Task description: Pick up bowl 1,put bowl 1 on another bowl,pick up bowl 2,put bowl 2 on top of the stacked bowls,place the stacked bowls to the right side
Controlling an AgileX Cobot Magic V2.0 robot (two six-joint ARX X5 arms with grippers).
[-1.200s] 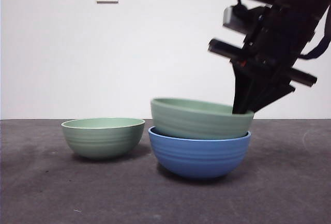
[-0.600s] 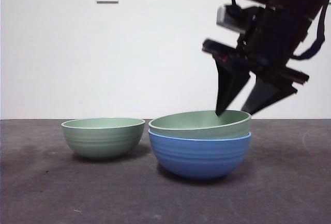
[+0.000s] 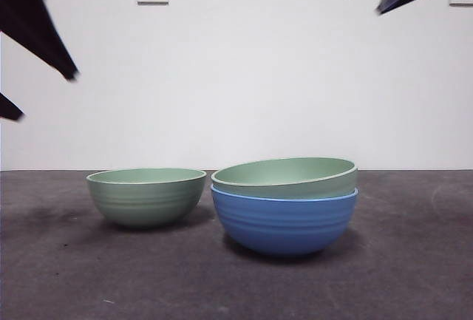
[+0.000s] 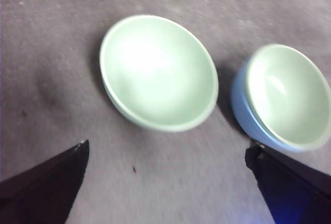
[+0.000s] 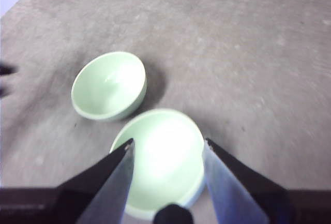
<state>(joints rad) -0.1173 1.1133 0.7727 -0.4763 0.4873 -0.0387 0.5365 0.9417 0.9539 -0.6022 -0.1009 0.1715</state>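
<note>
On the surface (image 3: 414, 276), bowl 1 (image 3: 284, 176) nested in the blue bowl (image 3: 284, 220); bowl 2 (image 3: 146, 196) due next, under the spread, empty left pincer (image 4: 165, 177); right pincer (image 5: 165, 151) spread, empty.

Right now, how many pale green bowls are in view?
2: one pale green bowl stands alone on the table; the other green bowl sits nested in the blue bowl beside it.

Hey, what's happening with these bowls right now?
A robot is stacking bowls. One pale green bowl already sits nested in the blue bowl. The right pincer hangs open high above that stack, holding nothing. The left pincer, also open, hovers over the second green bowl, which stands alone on the table beside the stack.
</note>
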